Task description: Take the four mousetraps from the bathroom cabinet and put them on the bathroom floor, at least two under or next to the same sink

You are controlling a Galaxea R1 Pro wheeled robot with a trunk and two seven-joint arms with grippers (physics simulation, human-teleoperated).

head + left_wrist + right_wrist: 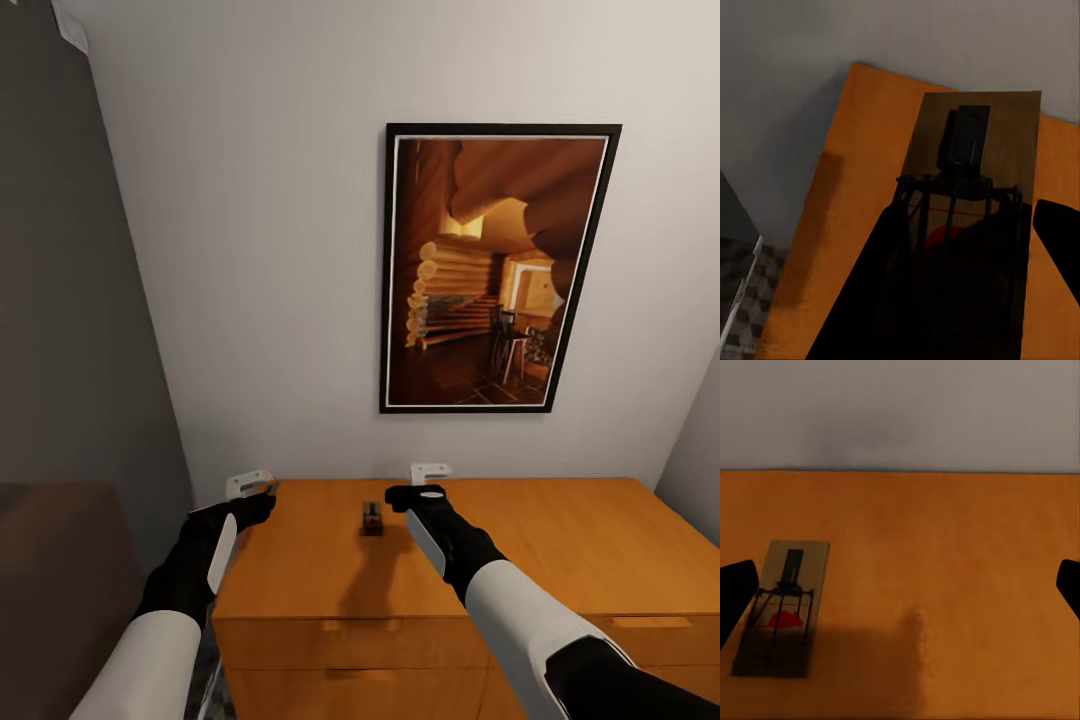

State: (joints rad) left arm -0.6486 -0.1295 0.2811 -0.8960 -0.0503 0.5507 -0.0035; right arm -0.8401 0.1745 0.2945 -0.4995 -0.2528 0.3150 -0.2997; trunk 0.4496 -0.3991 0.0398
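The wide honey-orange wooden cabinet point(560, 540) stood against a pale wall below a framed cabin picture point(495, 265). One small brown wooden mousetrap point(372, 519) lay on its bare top. The left gripper point(262, 497) clasped another mousetrap point(971, 225); the right gripper point(410, 496) was spread wide, holding nothing.

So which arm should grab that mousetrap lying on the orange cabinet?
Right. The right gripper is open and empty with the mousetrap just to its left on the cabinet; the left gripper seems to grip a second mousetrap.
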